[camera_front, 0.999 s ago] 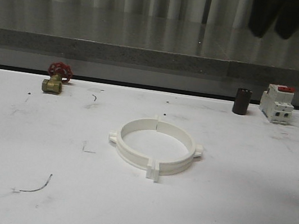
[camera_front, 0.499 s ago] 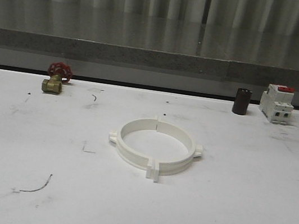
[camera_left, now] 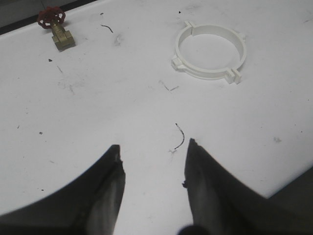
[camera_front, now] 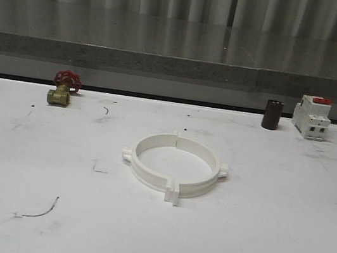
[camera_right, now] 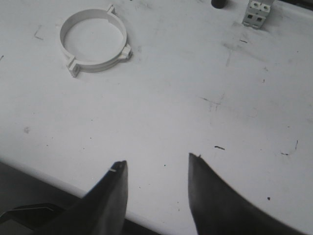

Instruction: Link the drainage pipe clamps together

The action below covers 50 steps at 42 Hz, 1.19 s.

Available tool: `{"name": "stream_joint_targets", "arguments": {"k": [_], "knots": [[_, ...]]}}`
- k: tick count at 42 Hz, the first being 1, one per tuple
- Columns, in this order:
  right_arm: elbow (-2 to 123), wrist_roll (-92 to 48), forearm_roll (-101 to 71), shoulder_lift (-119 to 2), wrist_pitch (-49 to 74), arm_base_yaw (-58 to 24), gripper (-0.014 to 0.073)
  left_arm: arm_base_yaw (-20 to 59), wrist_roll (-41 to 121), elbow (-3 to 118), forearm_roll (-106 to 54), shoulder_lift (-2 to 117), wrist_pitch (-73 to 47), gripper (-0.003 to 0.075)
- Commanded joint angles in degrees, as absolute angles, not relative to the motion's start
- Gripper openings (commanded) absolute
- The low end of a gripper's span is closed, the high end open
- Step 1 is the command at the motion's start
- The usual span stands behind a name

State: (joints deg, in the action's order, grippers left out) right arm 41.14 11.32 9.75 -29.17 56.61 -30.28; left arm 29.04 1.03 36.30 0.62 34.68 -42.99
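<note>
The two white drainage pipe clamps (camera_front: 175, 166) lie flat in the middle of the white table, their end tabs meeting so that they form one ring. The same ring appears in the left wrist view (camera_left: 209, 53) and the right wrist view (camera_right: 94, 40). My left gripper (camera_left: 152, 147) hangs open over bare table near the front edge, well short of the ring. My right gripper (camera_right: 156, 159) is open too, above the front edge of the table, far from the ring. Nothing sits between either pair of fingers.
A brass valve with a red handwheel (camera_front: 63, 88) stands at the back left. A dark cylinder (camera_front: 272, 114) and a white breaker with a red switch (camera_front: 312, 116) stand at the back right. A grey ledge (camera_front: 178, 67) runs behind the table.
A dark shape at the top right of the front view one second ago has gone out of the picture. The ring and the other objects have not moved.
</note>
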Motion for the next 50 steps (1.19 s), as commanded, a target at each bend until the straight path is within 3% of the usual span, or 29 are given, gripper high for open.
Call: {"name": "stream_joint_targets", "arguments": {"k": [1,4,8,17,18,40,50], "knots": [[42.5,10.62,10.54,-27.63,53.74,-30.35,0.0323,28.9,0.94,37.85,0.38,34.6,-39.14,0.0294],[42.5,10.62,10.54,-27.07,53.67,-30.35,0.0283,28.9,0.94,37.85,0.38,34.6,-39.14,0.0293],[42.5,10.62,10.47,-27.07,53.67,-30.35,0.0167,28.9,0.94,37.85,0.38,34.6,-39.14,0.026],[42.5,10.62,10.28,-27.07,53.67,-30.35,-0.0073,28.9,0.94,37.85,0.0,34.6,-39.14,0.0005],[42.5,10.62,10.28,-27.07,53.67,-30.35,-0.0067,28.9,0.94,37.85,0.0,34.6,-39.14,-0.0023],[42.5,10.62,10.33,-27.07,53.67,-30.35,-0.0067,29.26,0.94,36.53,0.0,34.1,-38.39,-0.002],[42.5,10.62,10.33,-27.07,53.67,-30.35,-0.0067,20.43,0.94,24.33,1.7,22.56,-23.83,-0.002]]}}
